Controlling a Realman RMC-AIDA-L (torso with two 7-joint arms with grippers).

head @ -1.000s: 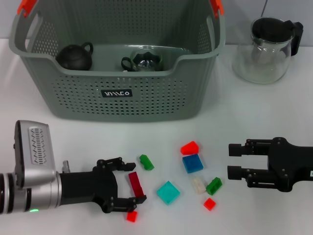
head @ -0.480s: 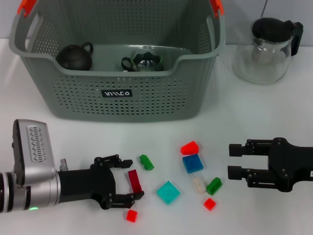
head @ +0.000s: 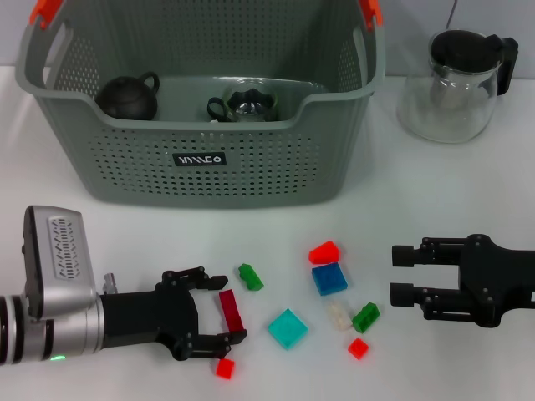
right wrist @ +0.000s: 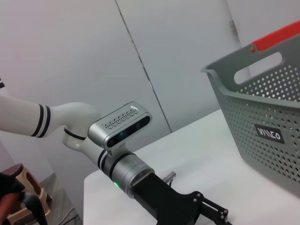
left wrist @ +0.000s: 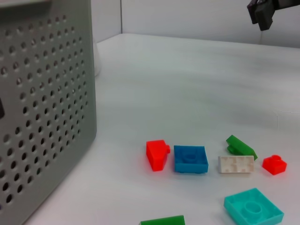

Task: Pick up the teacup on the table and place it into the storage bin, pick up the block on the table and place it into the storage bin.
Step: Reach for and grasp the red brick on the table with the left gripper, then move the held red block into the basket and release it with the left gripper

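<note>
The grey storage bin (head: 201, 159) stands at the back, its perforated wall (left wrist: 47, 117) close by in the left wrist view. Inside it sits a small glassy handled cup (head: 242, 104), seemingly the teacup. Several blocks lie on the table in front. My left gripper (head: 216, 307) is open low over the table, its fingers (head: 206, 275) straddling a dark red block (head: 231, 312) without closing on it. My right gripper (head: 402, 274) hovers open and empty to the right of the blocks.
A dark teapot (head: 127, 96) lies in the bin. A glass pot (head: 451, 83) stands back right. Loose blocks: green (head: 249, 276), red (head: 324, 251), blue (head: 329, 278), teal (head: 287, 327), white (head: 338, 315), green (head: 365, 317), small red (head: 358, 347), small red (head: 224, 368).
My left gripper has drawn back slightly to the left, off the small red block near its lower finger. The dark red block and the right arm have stayed put.
</note>
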